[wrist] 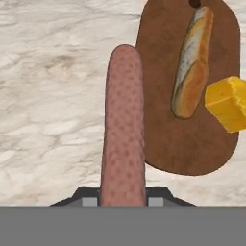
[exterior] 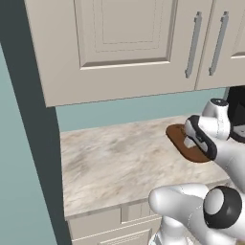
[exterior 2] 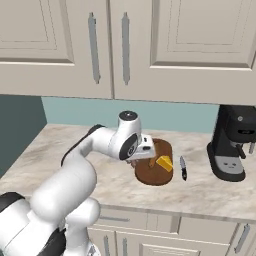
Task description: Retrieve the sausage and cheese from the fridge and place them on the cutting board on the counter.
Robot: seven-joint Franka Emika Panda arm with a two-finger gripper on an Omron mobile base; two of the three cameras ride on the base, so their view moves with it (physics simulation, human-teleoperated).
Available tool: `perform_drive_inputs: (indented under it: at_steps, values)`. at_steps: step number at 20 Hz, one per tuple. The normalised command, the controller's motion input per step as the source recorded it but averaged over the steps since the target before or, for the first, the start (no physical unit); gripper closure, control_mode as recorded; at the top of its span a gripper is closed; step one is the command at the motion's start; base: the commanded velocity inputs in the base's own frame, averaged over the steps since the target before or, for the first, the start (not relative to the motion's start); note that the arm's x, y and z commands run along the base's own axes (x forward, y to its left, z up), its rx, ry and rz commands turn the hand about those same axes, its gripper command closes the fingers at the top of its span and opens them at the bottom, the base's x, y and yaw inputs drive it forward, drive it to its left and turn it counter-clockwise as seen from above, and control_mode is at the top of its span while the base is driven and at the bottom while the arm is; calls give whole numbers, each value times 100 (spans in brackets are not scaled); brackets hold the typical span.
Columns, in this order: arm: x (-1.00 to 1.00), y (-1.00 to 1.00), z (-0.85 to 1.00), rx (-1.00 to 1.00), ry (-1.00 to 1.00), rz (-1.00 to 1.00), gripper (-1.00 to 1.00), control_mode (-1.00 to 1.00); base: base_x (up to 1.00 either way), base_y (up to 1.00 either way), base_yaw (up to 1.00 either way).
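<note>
Fingers (wrist: 123, 202) clamped on the sausage (wrist: 123, 129) — it runs up the middle of the hand view, over the worktop (wrist: 53, 96) and the cutting board's (wrist: 163, 139) left edge. On the board, upper right: a baguette (wrist: 192, 62), with the cheese (wrist: 228, 103) beside it at right. Right base view — knife (exterior 2: 183, 168) and coffee machine (exterior 2: 231, 144) further right.

The robot arm (exterior 2: 75, 185) is white, smooth and shiny. Its parts are fat and round, like thick tubes joined together. Where the parts bend there are dark, almost black rings, and a dark round cap (exterior: 222, 206) sits on one big joint. On top of the hand end is a small grey cap (exterior 2: 128, 116). The hand (exterior 2: 145, 148) is a white block.
</note>
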Motion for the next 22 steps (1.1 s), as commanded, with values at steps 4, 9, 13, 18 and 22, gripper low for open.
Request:
perform_drive_inputs:
  at_steps: [4,9,13,18,22]
  values:
    - [36,-32,-19,11,0,0,100,-100,0,0,0]
    - [54,-17,-31,10,0,0,100,-100,0,0,0]
    - [59,-1,-23,10,0,0,100,-100,0,0,0]
    - [46,-17,-24,6,1,0,100,-100,0,0,0]
    - [25,-32,-33,0,3,0,100,-100,0,0,0]
